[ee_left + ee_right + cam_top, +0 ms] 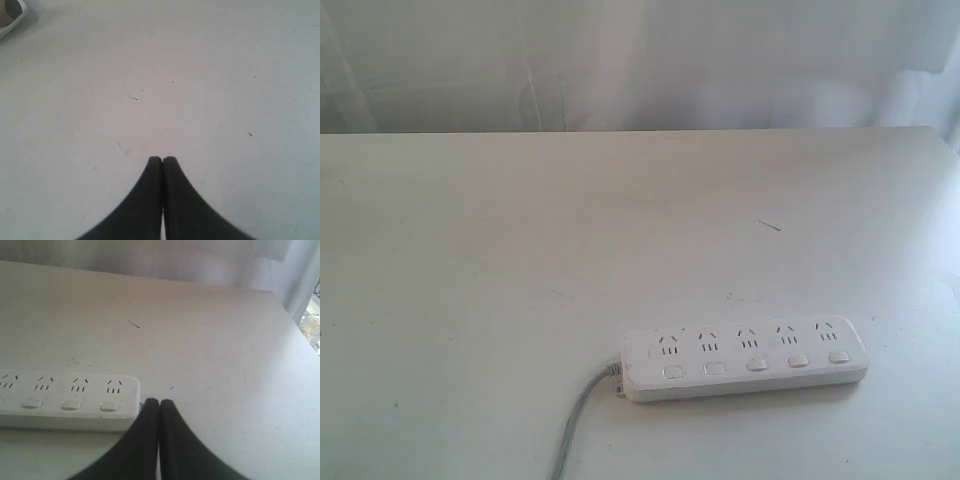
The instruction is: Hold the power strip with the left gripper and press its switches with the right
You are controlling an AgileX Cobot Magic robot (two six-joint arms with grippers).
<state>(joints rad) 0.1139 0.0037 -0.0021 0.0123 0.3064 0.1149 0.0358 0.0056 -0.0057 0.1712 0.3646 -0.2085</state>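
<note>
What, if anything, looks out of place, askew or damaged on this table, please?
Nothing stands out. The power strip lies flat and undamaged on the table, its grey cord trailing toward the near edge. The only blemishes are small dark marks and scuffs on the tabletop.

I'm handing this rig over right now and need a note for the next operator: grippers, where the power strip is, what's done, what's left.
Left gripper: shut, empty, over bare table.
Right gripper: shut, empty, by the end of the power strip in its wrist view; contact cannot be told.
Power strip: flat on the table, right of middle in the exterior view, grey cord at its left end, unheld.
Done: nothing visible.
Left: hold the strip with the left gripper, press the five switches with the right.
</note>
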